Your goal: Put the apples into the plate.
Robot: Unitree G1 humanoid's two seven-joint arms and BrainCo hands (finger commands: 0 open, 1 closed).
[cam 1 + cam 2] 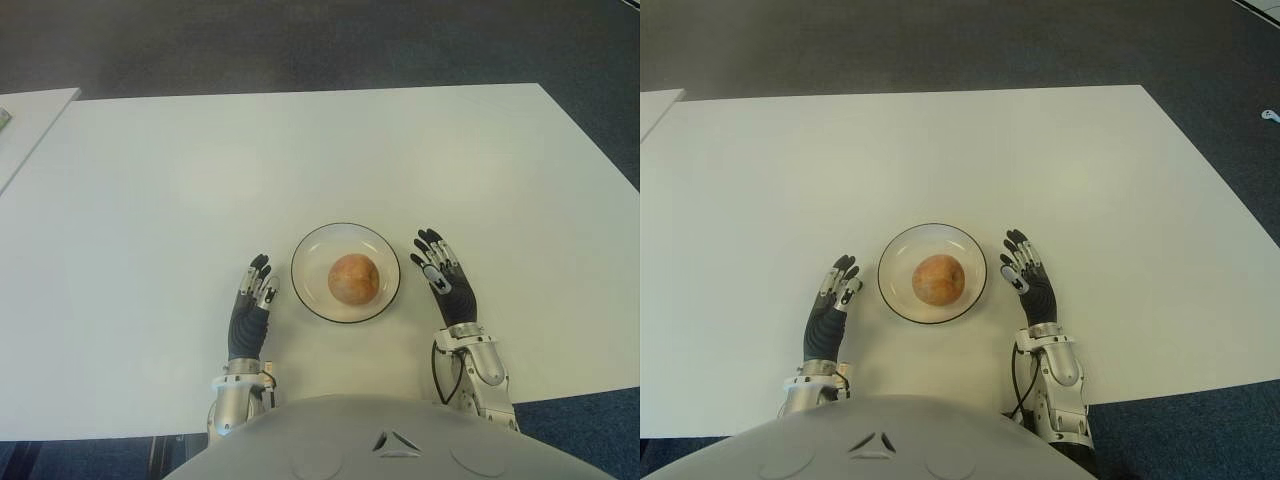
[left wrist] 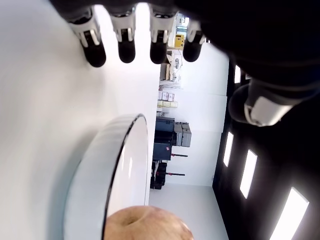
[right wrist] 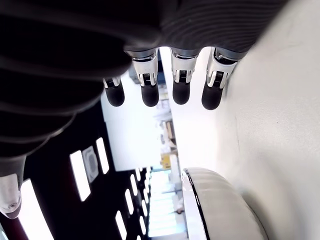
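A wide white table (image 1: 300,160) fills most of the head views, with dark carpeted floor (image 1: 300,40) beyond its far edge and along its right side. At the far left, the corner of a second white table (image 1: 25,125) shows, set apart from the main one by a narrow gap.

Near the table's front edge, straight ahead of the robot's grey torso (image 1: 400,440), sits a round white plate (image 1: 312,290) with a thin dark rim. One apple (image 1: 353,278), reddish-orange with yellow mottling, lies in the middle of the plate; no other apple shows on the table.

The left hand (image 1: 250,310) is just beside the plate on its left, palm facing the plate, fingers straight and pointing away from the robot, holding nothing. In the left wrist view its fingertips (image 2: 126,50) stretch out side by side over the white tabletop, with the plate's rim and the apple's top close by. The right hand (image 1: 445,275) mirrors it just beside the plate on its right, also stretched out with the fingers extended and empty. The right wrist view shows its dark fingertips (image 3: 150,95) spread in a row over the table, the plate's dark-edged rim near them. Neither hand touches the plate or the apple.
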